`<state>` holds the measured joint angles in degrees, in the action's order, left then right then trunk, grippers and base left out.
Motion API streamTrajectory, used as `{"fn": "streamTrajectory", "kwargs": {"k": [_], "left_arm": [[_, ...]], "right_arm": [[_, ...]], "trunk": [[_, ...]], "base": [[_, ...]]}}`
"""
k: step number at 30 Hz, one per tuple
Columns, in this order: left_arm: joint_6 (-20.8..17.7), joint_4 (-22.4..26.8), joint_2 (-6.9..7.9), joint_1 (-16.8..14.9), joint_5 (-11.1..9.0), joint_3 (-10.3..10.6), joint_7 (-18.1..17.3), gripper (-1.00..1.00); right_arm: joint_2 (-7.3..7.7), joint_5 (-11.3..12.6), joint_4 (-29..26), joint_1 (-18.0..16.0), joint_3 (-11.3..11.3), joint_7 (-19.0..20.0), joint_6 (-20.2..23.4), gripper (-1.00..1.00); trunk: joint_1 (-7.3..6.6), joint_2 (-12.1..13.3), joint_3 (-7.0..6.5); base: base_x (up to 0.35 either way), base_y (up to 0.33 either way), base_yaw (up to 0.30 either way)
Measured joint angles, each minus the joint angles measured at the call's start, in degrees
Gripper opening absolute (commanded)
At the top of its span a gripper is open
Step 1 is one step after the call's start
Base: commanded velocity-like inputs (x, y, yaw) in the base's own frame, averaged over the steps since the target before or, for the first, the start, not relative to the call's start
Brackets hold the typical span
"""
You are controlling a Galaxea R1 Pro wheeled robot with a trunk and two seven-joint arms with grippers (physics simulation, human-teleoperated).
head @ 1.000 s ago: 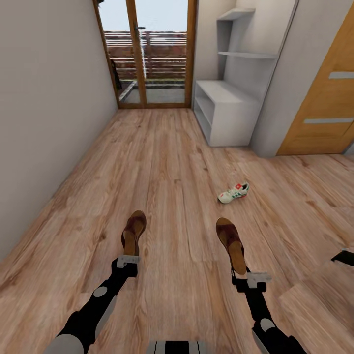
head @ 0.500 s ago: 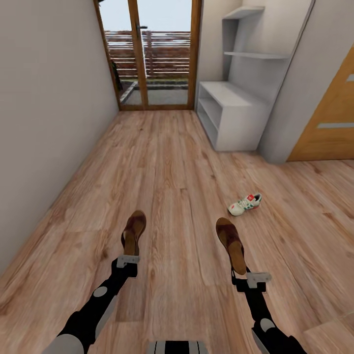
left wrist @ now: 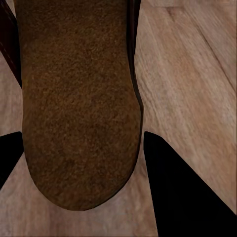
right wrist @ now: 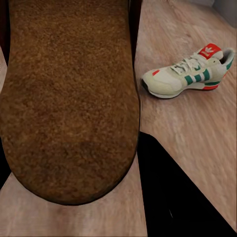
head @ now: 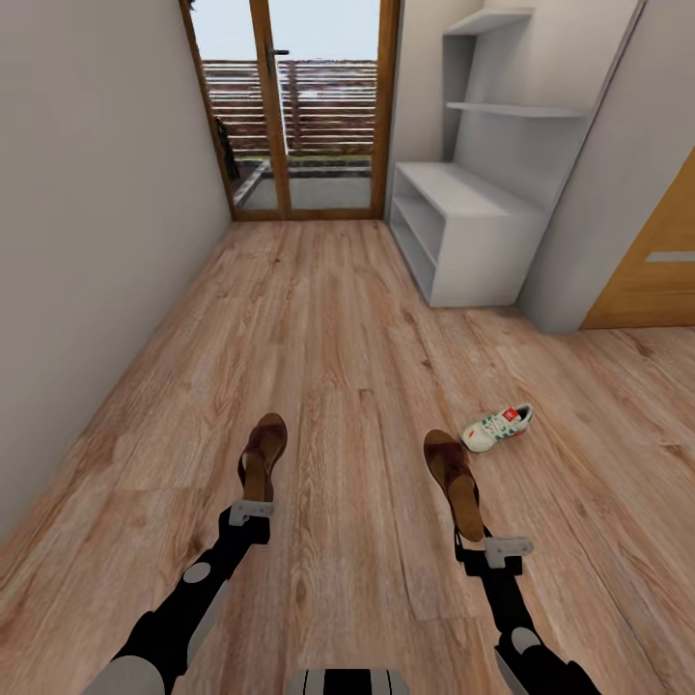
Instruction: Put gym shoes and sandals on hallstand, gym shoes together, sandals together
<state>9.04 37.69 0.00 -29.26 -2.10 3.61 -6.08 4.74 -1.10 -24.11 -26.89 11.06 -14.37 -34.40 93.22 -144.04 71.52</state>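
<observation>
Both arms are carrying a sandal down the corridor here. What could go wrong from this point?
1. Each sandal is pinched only at its heel end, sticking far past the left gripper and right gripper; it may pivot or slip.
2. A gym shoe lies on the corridor floor ahead to the right, toward the hallstand; the base might hit it.

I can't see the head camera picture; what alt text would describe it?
Two robot arms each hold a brown sandal, left sandal and right sandal, above a wood corridor floor. A gym shoe lies ahead right, before the white hallstand.
</observation>
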Motion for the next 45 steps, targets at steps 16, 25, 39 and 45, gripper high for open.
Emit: {"fn": "streamTrajectory", "kwargs": {"k": [16,25,39,45], "left_arm": [[0.0,0.0,0.0,0.0,0.0,0.0,0.0,-1.0],[0.0,0.0,-0.03,0.0,0.0,0.1,0.1,-1.0],[0.0,3.9,-0.09,0.0,-0.2,-0.2,0.0,-1.0],[-0.2,7.0,-0.01,0.0,-0.3,-0.4,0.0,-1.0]], "right_arm": [[-0.02,0.0,0.6,0.0,0.0,0.0,0.0,-1.0],[-0.07,-0.1,0.7,0.0,0.1,0.0,0.0,-1.0],[-0.08,-0.2,0.6,0.0,0.0,0.0,0.0,-1.0],[-0.08,-0.2,0.6,0.0,0.0,0.0,0.0,-1.0]], "trunk": [[0.0,0.0,0.0],[0.0,0.0,0.0],[0.0,0.0,0.0],[0.07,0.0,0.66]], "base": [[0.35,0.179,0.0],[0.35,0.122,0.0],[0.14,0.031,0.0],[0.004,0.001,0.0]]}}
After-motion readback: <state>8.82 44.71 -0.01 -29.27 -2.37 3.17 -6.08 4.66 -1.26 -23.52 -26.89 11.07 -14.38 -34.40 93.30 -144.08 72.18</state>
